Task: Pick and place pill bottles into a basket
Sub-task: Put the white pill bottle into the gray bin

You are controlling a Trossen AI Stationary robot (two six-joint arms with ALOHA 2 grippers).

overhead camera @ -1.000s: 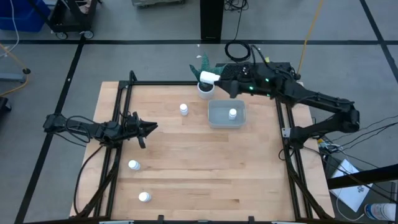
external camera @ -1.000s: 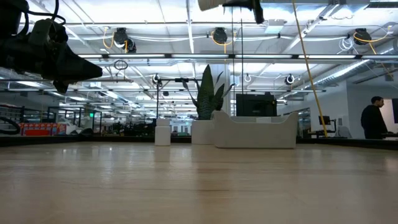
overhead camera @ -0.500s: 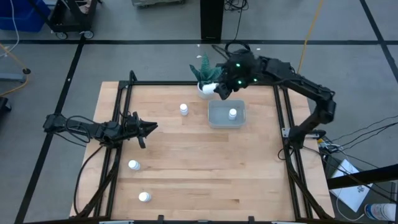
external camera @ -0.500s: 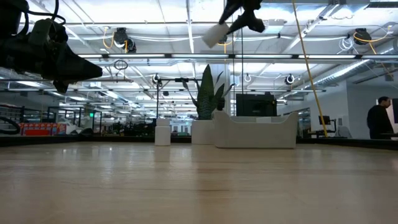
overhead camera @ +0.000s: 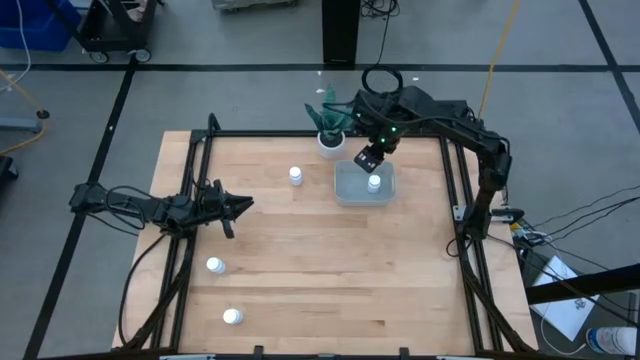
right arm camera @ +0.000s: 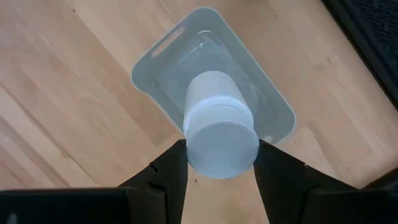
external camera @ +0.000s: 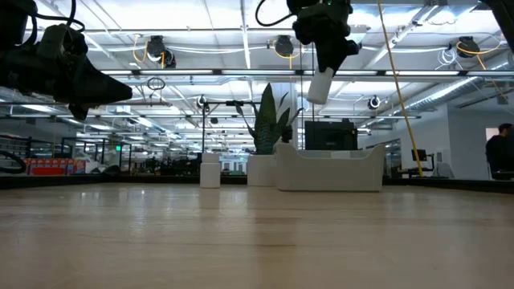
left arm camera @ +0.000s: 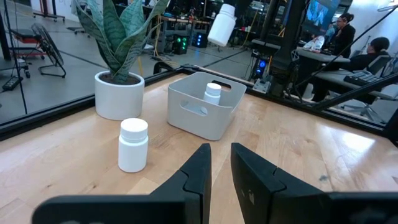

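Swung from beside the plant pot [overhead camera: 329, 141], the right gripper [overhead camera: 367, 159] with a clamped pill bottle [external camera: 320, 85] is now held over the basket [overhead camera: 347, 185], upper centre of the wooden table [overhead camera: 310, 260]; the left gripper [overhead camera: 238, 205] is nearly closed, empty.

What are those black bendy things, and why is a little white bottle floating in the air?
Those are two robot arms at a wooden table. One camera looks down from above, one sits low on the table, and each arm carries its own camera. The bottle isn't floating: the right gripper pinches this pill bottle between its two fingers, above the basket. One bottle already stands inside. Three more bottles stand on the table. A plant pot stands beside the basket. The left gripper waits at the left side, fingers nearly together, holding nothing.
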